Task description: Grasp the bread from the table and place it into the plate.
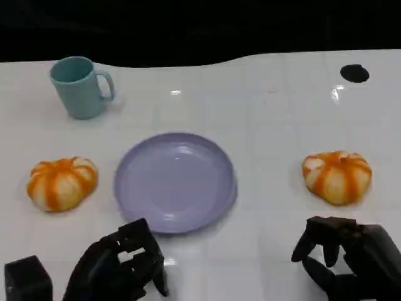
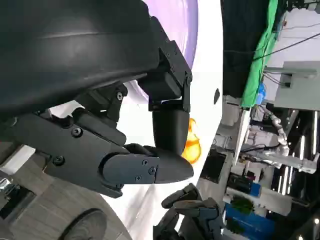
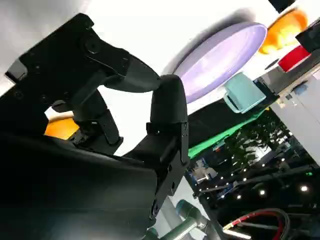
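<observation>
Seen from the head camera, a lavender plate (image 1: 175, 180) sits at the centre of the white counter (image 1: 269, 113), flanked by two orange-and-white striped buns: one bread (image 1: 61, 182) at the left middle of the frame, a second bread (image 1: 337, 176) at the right middle, each well apart from the plate's rim. A teal mug (image 1: 79, 86) stands at upper left and a small black disc (image 1: 354, 73) at upper right. The left robot hand (image 1: 122, 263) hovers at the lower edge, below the plate and to the lower right of the left bun, its fingers curled loosely and holding nothing; the right robot hand (image 1: 341, 257) hangs at lower right, directly below the right bun and the nearer of the two to its loaf, fingers curled nearly closed and empty. Both buns are round, with no long axis to line up on. From the left wrist camera, the left robot hand's dark fingers (image 2: 150, 167) reach across the frame with nothing between them, the plate (image 2: 182, 25) at top centre and the far bun (image 2: 192, 142) showing beyond them. From the right wrist camera, the right robot hand's fingers (image 3: 167, 107) are nearly closed and empty; an orange patch (image 3: 62, 128) at middle left is probably the near bun, though mostly hidden.
</observation>
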`<state>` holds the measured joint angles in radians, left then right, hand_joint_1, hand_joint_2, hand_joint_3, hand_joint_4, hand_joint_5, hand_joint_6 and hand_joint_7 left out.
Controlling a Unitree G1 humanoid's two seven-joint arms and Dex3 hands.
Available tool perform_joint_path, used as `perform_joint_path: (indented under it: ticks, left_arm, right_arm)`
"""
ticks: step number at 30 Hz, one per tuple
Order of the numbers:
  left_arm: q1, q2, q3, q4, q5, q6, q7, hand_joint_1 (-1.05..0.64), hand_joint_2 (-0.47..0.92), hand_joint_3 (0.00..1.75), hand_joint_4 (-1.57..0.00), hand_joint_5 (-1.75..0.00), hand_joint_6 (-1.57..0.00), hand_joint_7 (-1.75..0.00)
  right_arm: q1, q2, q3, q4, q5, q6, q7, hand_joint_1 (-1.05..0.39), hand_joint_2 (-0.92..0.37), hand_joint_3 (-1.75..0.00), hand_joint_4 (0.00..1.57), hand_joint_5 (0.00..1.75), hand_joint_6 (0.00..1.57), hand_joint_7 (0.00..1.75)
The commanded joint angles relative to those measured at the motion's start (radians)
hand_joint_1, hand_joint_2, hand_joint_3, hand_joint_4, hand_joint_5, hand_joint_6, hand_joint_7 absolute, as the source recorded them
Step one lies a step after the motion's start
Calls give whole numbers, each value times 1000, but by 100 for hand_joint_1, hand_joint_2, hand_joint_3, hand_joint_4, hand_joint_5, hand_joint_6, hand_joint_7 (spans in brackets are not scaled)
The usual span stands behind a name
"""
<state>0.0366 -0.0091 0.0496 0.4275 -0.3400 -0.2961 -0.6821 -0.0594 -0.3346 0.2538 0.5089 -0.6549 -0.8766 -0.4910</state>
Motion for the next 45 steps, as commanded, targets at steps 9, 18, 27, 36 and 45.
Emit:
perform_joint_path:
  ticks: [9,18,27,36,45]
  left_arm:
    - [-6,18,8,3,1,-1,1,-61,81,42,-78,-175,-72,-147]
    - [-7,19,8,3,2,-2,0,-61,81,42,-78,-175,-72,-147]
    - [-12,18,10,18,2,-18,-4,-62,81,42,-78,-175,-72,-147]
    - [-10,20,9,15,4,-16,-2,-62,83,40,-78,-175,-71,-147]
    - [-13,22,10,22,6,-20,0,-61,83,39,-78,-175,-71,-147]
  right_arm:
    - [-4,-6,-5,-2,-4,3,-4,-17,-43,-117,88,175,72,138]
    - [-3,-3,-5,3,9,-3,4,-18,-43,-117,88,175,72,138]
    - [-6,-3,-6,5,3,-5,-3,-17,-42,-118,88,175,72,138]
    - [-4,-15,-24,-24,-31,6,-40,-18,-50,-93,84,132,87,82]
    - [-10,-36,-43,-84,-80,54,-66,-28,-61,-58,67,117,83,49]
